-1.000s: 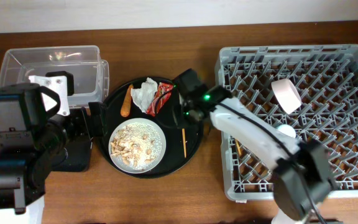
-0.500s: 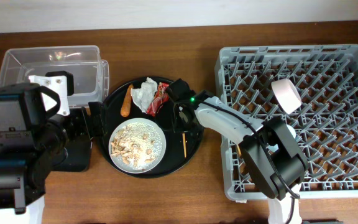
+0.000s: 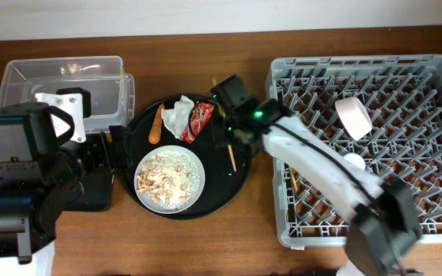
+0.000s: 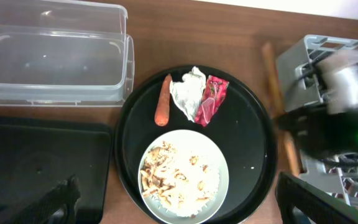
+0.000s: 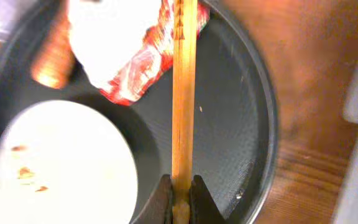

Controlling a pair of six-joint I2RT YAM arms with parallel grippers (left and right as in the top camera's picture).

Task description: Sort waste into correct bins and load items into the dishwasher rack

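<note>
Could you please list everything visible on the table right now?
dishwasher rack: one, grey, right side.
clear box: one, transparent, far left.
flat tray: one, black, beside the clear box.
round tray: one, black, centre.
plate: one, white, on round tray.
food scraps: beige, on the plate.
carrot stick: one, orange, round tray.
napkin: one, white, round tray.
wrapper: one, red, beside napkin.
chopsticks: two, wooden; one in the right gripper, another in the rack.
bowl: one, white, in rack.
cup: one, pale, in rack.
left gripper: open, left side.
right gripper: shut on a chopstick.
</note>
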